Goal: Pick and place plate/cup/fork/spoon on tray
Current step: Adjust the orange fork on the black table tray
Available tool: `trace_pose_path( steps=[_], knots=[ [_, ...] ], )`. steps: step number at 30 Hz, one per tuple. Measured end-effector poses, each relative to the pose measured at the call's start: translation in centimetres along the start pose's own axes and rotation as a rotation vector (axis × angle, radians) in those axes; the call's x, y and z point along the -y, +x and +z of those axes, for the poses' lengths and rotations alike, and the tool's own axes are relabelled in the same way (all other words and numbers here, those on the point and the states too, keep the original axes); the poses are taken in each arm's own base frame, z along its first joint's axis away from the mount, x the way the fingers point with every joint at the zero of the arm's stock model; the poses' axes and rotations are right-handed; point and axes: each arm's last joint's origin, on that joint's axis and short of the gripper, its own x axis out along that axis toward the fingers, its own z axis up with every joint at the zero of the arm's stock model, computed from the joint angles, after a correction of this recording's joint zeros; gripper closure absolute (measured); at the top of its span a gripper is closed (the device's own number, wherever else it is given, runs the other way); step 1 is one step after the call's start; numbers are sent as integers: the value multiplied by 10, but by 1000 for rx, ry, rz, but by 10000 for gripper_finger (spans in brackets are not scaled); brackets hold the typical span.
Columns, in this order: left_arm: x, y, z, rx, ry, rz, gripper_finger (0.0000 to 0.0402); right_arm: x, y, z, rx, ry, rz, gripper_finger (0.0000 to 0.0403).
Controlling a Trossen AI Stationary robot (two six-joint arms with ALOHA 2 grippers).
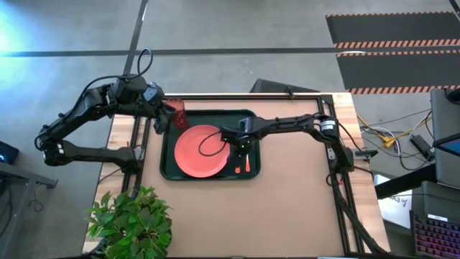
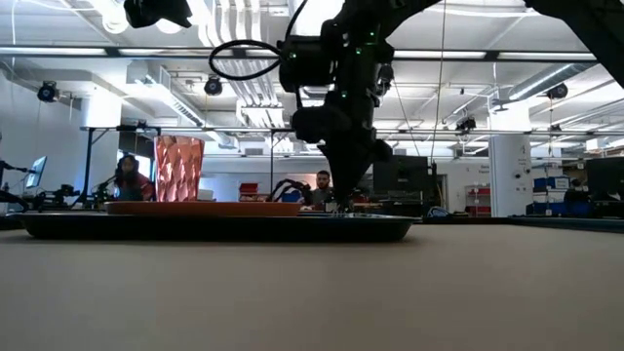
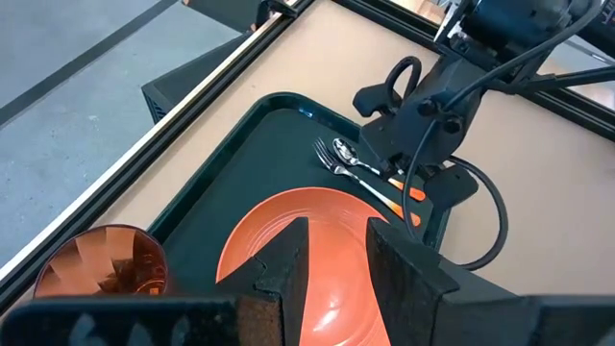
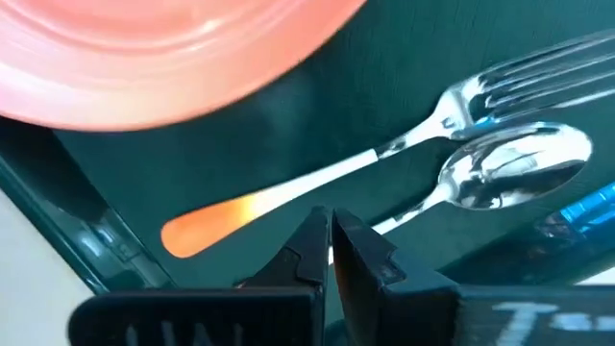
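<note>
- On the table [image 1: 287,201], the dark tray [image 1: 169,141] lay between the two arms, nearer the left side, and it already held most of the setting.
- The orange plate [image 1: 203,150] sat flat in the tray's middle, filling much of it.
- The cup [image 1: 178,109] stood upright on the tray, inside its far left corner.
- The left gripper [image 3: 332,255] hung above that corner with its fingers spread and nothing between them, the cup just beside it.
- The fork [image 4: 384,144] and the spoon [image 4: 504,173] lay side by side on the tray's bare strip to the right of the plate, heads together, their long axes running roughly parallel to that edge of the tray.
- The right gripper [image 4: 327,245] was low over the spoon's handle, its fingers pinched nearly together; the handle itself was hidden beneath them, so a grip on it could not be confirmed.
- Judged from this layout, the spoon looked like the piece left to settle, and the right arm was far nearer to it.
</note>
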Motion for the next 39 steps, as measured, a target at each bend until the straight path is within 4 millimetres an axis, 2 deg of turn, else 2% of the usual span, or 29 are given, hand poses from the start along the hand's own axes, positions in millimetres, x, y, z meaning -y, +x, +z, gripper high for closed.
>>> trace_pose_path(
  steps=[13, 29, 39],
  knots=[
    [0, 0, 0, 0, 0, 0, 312, 3, 19, -5, 9, 17, 23, 395],
    [0, 0, 0, 0, -1, 1, 312, 5, 20, -4, 39, -37, -20, 395],
    [0, 0, 0, -1, -1, 1, 312, 11, 30, -8, 39, -33, -50, 395]
  ],
)
